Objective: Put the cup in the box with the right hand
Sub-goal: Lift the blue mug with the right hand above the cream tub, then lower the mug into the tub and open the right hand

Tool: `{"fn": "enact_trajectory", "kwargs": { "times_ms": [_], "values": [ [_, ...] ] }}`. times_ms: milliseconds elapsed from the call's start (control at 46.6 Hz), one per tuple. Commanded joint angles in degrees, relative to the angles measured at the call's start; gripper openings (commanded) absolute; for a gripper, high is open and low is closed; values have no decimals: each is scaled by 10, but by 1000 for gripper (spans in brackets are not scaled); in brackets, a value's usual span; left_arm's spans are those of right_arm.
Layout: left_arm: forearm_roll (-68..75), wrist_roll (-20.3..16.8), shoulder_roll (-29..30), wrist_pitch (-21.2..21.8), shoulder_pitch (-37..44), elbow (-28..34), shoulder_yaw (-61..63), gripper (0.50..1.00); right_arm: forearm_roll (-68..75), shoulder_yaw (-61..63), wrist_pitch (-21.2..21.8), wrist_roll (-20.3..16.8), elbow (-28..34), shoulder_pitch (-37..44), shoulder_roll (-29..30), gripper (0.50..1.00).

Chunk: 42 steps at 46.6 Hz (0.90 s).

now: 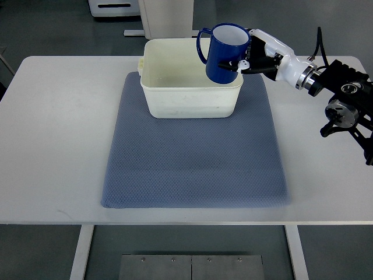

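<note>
Fingers (243, 63) of right hand (262, 53) grip blue cup (226, 53), seemingly above box (189, 87).

A white table (52, 146) fills most of the view, its top matte and evenly lit, resting on pale legs (81, 251) that show at the bottom edge. Below and around it lies a dark grey floor (35, 29) (smooth, without visible pattern), with a metal base plate (189, 267) between the legs. Beyond the far edge stand pieces of white furniture (166, 17), cut off by the frame.
</note>
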Motion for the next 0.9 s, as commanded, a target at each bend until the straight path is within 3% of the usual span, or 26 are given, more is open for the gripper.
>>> {"fn": "enact_trajectory", "kwargs": {
  "times_ms": [0, 365, 879],
  "values": [
    [0, 0, 0, 0, 0, 0, 0, 1000, 1, 1, -13, -11, -17, 11, 6, 500],
    [0, 0, 0, 0, 0, 0, 0, 1000, 2, 1, -132, -55, -76, 21, 70, 500],
    [0, 0, 0, 0, 0, 0, 0, 1000, 16, -2, -180, -72, -81, 16, 106, 500]
  ]
}}
